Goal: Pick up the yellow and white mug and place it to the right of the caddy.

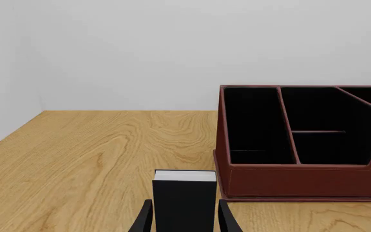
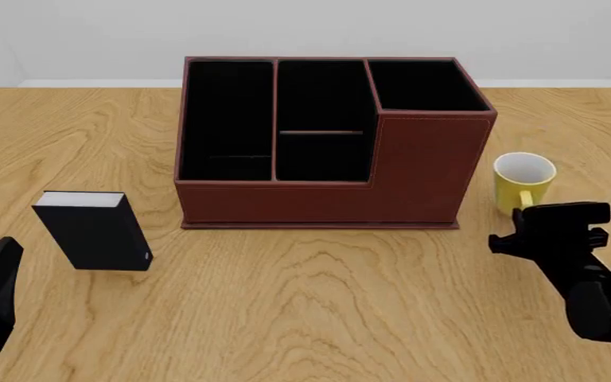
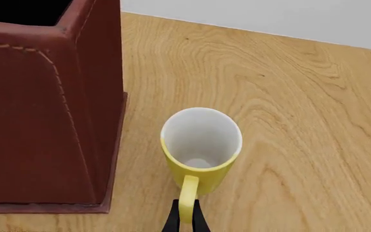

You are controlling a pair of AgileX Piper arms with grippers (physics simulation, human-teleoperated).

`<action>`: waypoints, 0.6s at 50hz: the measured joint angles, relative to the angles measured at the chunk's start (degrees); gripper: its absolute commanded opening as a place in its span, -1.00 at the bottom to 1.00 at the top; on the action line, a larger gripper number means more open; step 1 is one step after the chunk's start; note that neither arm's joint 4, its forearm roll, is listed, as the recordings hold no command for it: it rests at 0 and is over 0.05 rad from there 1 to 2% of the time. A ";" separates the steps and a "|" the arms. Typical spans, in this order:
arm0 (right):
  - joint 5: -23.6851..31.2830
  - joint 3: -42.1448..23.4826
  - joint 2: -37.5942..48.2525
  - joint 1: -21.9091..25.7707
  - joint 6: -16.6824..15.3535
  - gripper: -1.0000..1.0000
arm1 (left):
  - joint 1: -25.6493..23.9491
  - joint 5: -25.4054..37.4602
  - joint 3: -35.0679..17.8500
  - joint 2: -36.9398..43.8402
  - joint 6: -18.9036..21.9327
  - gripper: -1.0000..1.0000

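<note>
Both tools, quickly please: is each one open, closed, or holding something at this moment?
Left tool: open, fingers either side of the black block, not gripping.
Right tool: closed on the mug handle.

mug [image 2: 523, 180]: yellow outside, white inside, upright, mouth open upward
mug place: on the table, just beyond the right claw [image 3: 185, 220], handle between its fingers
caddy [image 2: 327, 143]: red-brown box, black-lined compartments, right corner section taller
caddy place: left of the right claw, beside the mug, not touching it
</note>
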 measured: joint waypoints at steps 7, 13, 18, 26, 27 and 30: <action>-0.52 -0.06 0.84 -0.05 -0.17 -1.00 | 0.00 0.00 0.00 0.00 0.00 1.00; -1.13 -0.11 1.21 -0.14 -0.35 -1.00 | 0.00 0.00 0.00 0.00 0.00 1.00; -1.61 -0.17 1.56 -0.33 -0.46 -1.00 | 0.00 0.00 0.00 0.00 0.00 1.00; -2.47 -0.45 2.30 -0.62 -0.65 -1.00 | 0.00 0.00 0.00 0.00 0.00 1.00; -2.58 -0.48 2.42 -0.65 -0.67 -1.00 | 0.00 0.00 0.00 0.00 0.00 1.00; -2.92 -0.61 2.72 -0.76 -0.78 -1.00 | 0.00 0.00 0.00 0.00 0.00 1.00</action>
